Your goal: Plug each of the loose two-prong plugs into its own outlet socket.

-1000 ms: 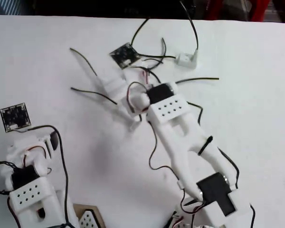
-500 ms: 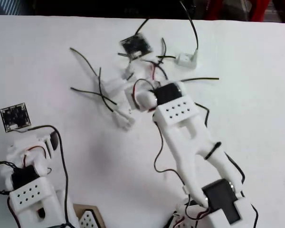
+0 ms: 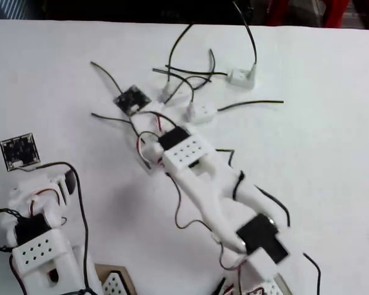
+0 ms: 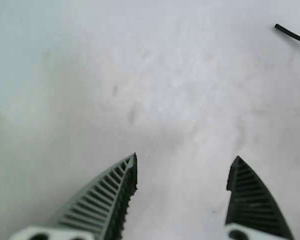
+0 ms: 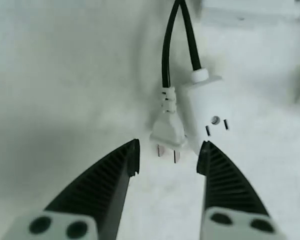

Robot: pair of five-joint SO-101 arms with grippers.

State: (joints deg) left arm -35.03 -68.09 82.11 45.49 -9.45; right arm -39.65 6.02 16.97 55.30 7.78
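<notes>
In the right wrist view my right gripper [image 5: 167, 152] is open just short of a white two-prong plug [image 5: 167, 131]. The plug lies on the table with its prongs towards the fingers. A white socket body [image 5: 207, 112] lies touching it, slots up. Black cords run away from both. In the high view the right arm reaches to the table's middle, with its gripper [image 3: 149, 149] among the cords. Another white socket [image 3: 240, 77] and a white piece [image 3: 201, 112] lie beyond it. My left gripper [image 4: 182, 170] is open over bare table at the near left [image 3: 56, 180].
The right arm's small black camera board is above loose black cords [image 3: 190, 70] at the centre back. A second black camera board sits at the left, on the left arm. A black cord end [image 4: 290, 34] shows ahead of the left gripper.
The right arm has swung to the left and drawn back towards the near side. Its black camera board has shifted left with it. The left arm has not moved.
</notes>
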